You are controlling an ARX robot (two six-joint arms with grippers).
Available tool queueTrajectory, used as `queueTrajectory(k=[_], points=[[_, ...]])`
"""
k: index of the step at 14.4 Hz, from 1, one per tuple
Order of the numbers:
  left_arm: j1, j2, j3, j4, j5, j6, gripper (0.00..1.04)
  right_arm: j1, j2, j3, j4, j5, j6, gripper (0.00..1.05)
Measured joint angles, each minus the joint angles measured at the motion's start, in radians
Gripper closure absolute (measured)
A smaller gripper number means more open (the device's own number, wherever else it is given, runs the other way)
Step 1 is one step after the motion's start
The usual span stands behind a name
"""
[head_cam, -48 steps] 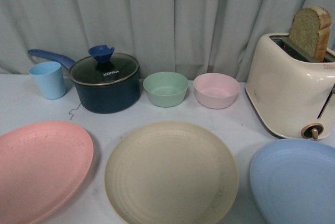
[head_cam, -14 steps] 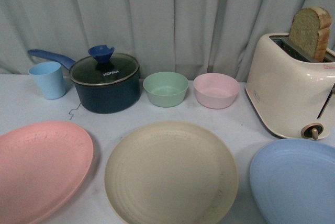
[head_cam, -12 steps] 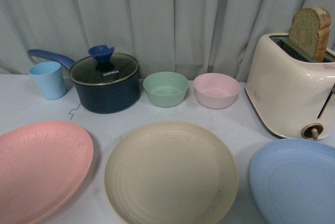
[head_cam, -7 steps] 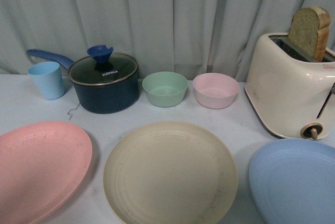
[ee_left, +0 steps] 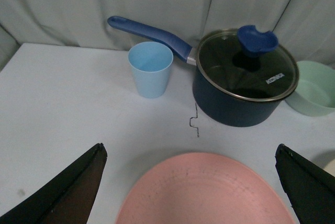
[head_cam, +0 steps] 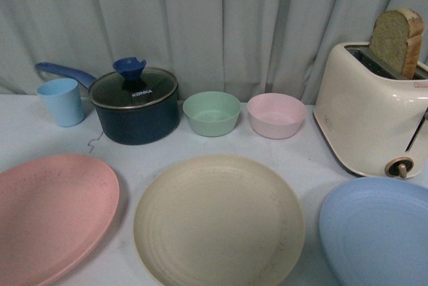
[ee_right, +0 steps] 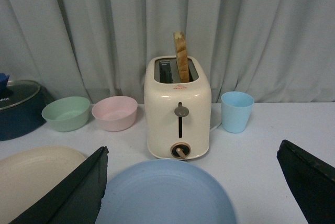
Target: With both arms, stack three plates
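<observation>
Front view: the three plates lie in a row along the near edge of the bench [head_cam: 314,159], none touching another. The pink plate [head_cam: 53,216] is toward the near left corner, the beige plate [head_cam: 219,219] is in the middle, and the light blue plate [head_cam: 378,232] is toward the near right corner. The picture's border cuts off the pink plate's left side, the blue plate's right side and the near rims of all three. Along the far edge stand a blue cup [head_cam: 61,101], a lidded saucepan [head_cam: 134,105], a green bowl [head_cam: 212,113], a pink bowl [head_cam: 276,115] and a toaster [head_cam: 368,119] with a bread slice [head_cam: 396,41] upright in it. The toaster's right side is cut off.

Left wrist view: the left gripper [ee_left: 188,147] hangs short of the near rim of the pink plate, pointing toward the far edge. Its jaws are spread wide, with one dark finger in each lower corner of the picture. Only the fingertips [ee_left: 78,182] show, and they hold nothing. The plate's near half is out of the picture.

Right wrist view: the right gripper [ee_right: 192,146] hangs short of the near rim of the light blue plate, facing the toaster. Its jaws are likewise wide and hold nothing. One finger [ee_right: 73,192] covers part of the beige plate's rim. A second blue cup [ee_right: 236,111] stands just beside the toaster, toward the far right corner. Neither gripper touches a plate.
</observation>
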Motion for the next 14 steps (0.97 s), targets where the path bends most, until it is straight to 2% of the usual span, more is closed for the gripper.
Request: queueTrajectory(k=[3,5,10,14], points=[[0.05,0.353,0.15,0.0,0.019,0.079,0.07,0.0,0.0,0.0,0.0,0.0,0.0,0.06],[0.108,0.454,0.165,0.007,0.026,0.129,0.07,0.0,0.0,0.0,0.0,0.0,0.0,0.06],[0.231,0.572,0.163,0.06,0.06,0.195,0.07,0.0,0.0,0.0,0.0,0.0,0.0,0.06],[0.254,0.644,0.145,0.11,0.085,0.2,0.07,0.0,0.0,0.0,0.0,0.0,0.0,0.06]])
